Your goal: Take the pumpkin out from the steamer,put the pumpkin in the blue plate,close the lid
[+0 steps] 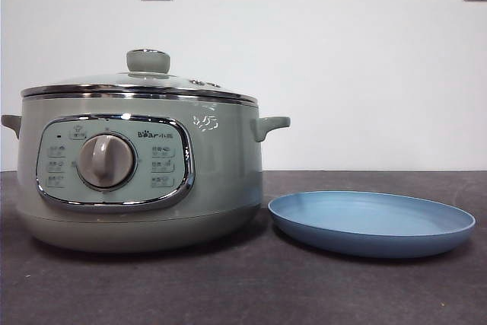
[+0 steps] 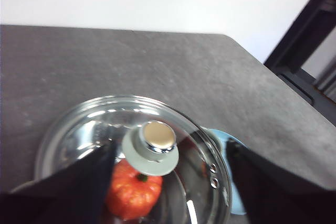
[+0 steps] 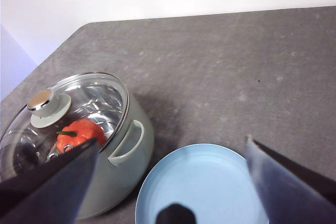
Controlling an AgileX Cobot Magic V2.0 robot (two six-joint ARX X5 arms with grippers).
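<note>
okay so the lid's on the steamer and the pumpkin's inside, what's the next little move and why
Probably lower the left pincer onto the lid's knob and close on it. The lid sits shut on the steamer, with the pumpkin visible through the glass, so nothing comes out until it lifts. The left pincer's jaws stand open above and to either side of the knob; the blue plate waits beside.

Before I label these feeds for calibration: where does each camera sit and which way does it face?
Front: low at table height, looking level at the steamer and plate; only a dark tip shows at the top right corner.
Left wrist: above the lid, looking down; own open left tool frames it.
Right wrist: above the plate's near side, looking down; open right tool.
Both wrist views share the pumpkin under glass.
</note>
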